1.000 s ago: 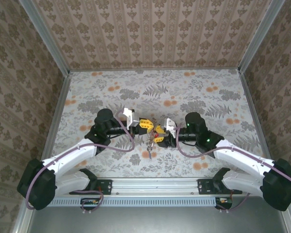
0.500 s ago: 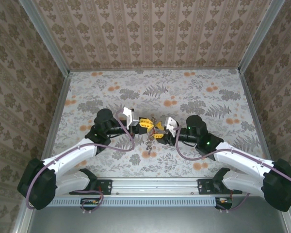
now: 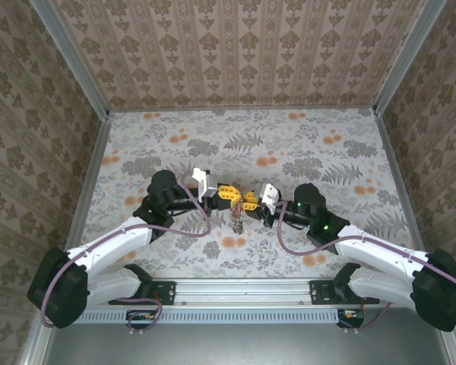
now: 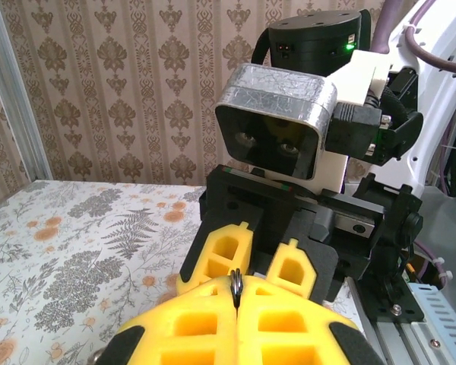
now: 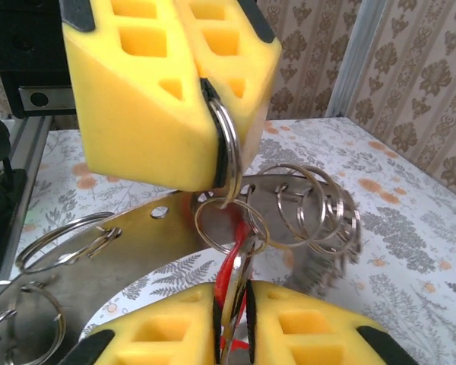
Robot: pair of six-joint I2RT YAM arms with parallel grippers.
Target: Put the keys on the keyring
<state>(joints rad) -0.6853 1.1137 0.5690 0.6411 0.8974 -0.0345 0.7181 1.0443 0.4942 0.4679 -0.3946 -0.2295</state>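
Observation:
My left gripper [image 4: 238, 293] is shut on the keyring [image 4: 235, 284], a thin dark ring whose edge pokes out between its yellow pads. Facing it, my right gripper [image 5: 232, 296] is closing on a key with a red tag [image 5: 229, 262]. The key's small loop [image 5: 228, 222] hangs against the keyring [image 5: 226, 148], just under the left fingers [image 5: 159, 99]; whether it is threaded on I cannot tell. From above, the left gripper [image 3: 229, 193] and right gripper [image 3: 250, 201] meet tip to tip mid-table. A metal strip with split rings dangles below them.
Behind the key hangs a flat curved metal strip [image 5: 137, 228] with holes, carrying several small split rings [image 5: 319, 205]. The floral table [image 3: 289, 152] lies beneath, patterned walls close it in, and a metal rail [image 3: 251, 289] runs along the near edge.
The right gripper has shifted slightly up and toward the left gripper. The dangling bunch now sits higher and closer under the two grippers. The left arm has barely moved.

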